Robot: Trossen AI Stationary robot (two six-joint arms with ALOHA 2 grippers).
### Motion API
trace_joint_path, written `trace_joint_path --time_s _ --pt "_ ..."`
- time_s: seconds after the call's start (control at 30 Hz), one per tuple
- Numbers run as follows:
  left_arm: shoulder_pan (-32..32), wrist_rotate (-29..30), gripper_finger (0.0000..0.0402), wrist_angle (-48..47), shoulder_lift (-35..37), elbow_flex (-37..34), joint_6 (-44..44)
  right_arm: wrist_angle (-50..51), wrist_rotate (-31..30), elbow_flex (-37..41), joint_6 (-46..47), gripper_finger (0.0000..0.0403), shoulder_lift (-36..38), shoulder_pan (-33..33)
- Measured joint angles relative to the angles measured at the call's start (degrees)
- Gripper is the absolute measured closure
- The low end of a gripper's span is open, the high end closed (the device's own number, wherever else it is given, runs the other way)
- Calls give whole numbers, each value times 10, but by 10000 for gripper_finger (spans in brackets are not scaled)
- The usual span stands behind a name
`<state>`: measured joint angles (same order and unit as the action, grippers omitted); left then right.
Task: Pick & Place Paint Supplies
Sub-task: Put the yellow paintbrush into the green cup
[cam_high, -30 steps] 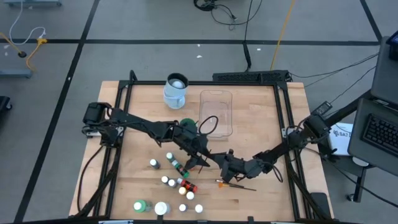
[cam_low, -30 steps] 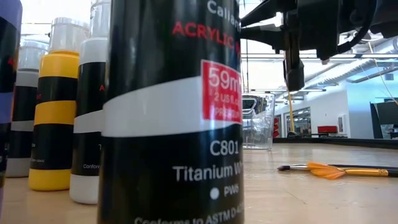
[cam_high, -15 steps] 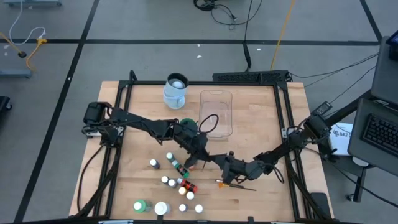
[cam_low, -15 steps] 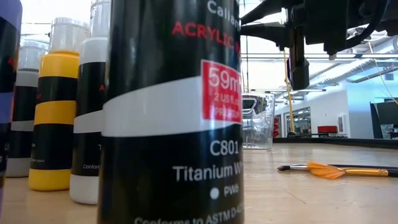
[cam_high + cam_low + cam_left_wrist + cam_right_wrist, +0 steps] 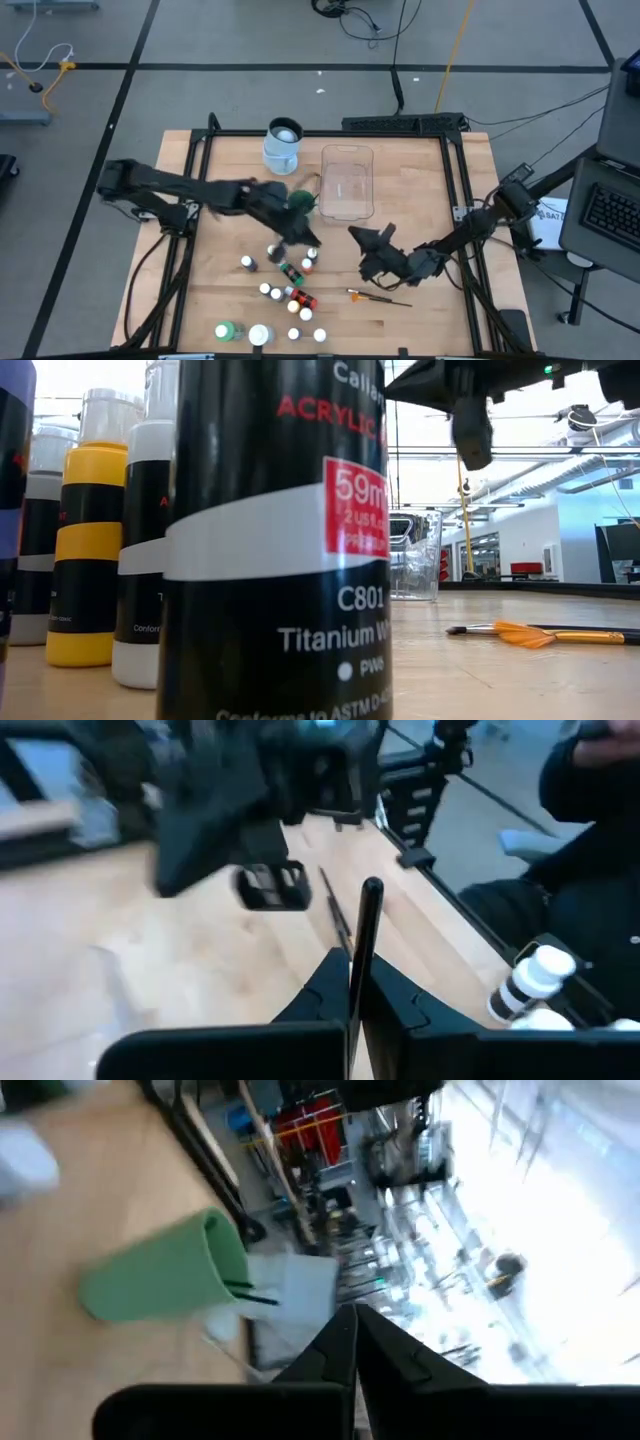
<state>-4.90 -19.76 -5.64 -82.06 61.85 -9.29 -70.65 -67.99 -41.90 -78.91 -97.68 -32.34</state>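
Pinching a thin dark brush (image 5: 364,935), left gripper (image 5: 352,982) closed, right gripper (image 5: 350,1342) closed empty, smooth wooden table (image 5: 420,190).

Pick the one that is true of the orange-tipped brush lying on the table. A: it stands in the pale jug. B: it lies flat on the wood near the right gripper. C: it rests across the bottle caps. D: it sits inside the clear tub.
B: the orange-tipped brush lies flat on bare wood just below the right gripper, apart from the jug, tub and bottles.
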Motion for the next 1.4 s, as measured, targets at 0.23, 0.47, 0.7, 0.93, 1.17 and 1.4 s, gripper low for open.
trace_joint_path --time_s 0.23,0.47,0.7,0.93,1.17,1.4 --pt "20 107 400 18 148 -86 -81 150 99 50 418 403 70 41" --pt "99 101 401 155 209 -220 -31 314 526 108 842 403 192 163" --pt "140 139 401 205 193 -268 4 254 625 191 882 403 243 152" --pt "149 176 401 238 144 -281 56 74 544 296 813 403 219 102" --pt "145 209 401 271 85 -280 79 -8 544 330 776 403 225 128" --pt "145 209 401 268 42 -280 69 -6 545 329 785 403 225 139"
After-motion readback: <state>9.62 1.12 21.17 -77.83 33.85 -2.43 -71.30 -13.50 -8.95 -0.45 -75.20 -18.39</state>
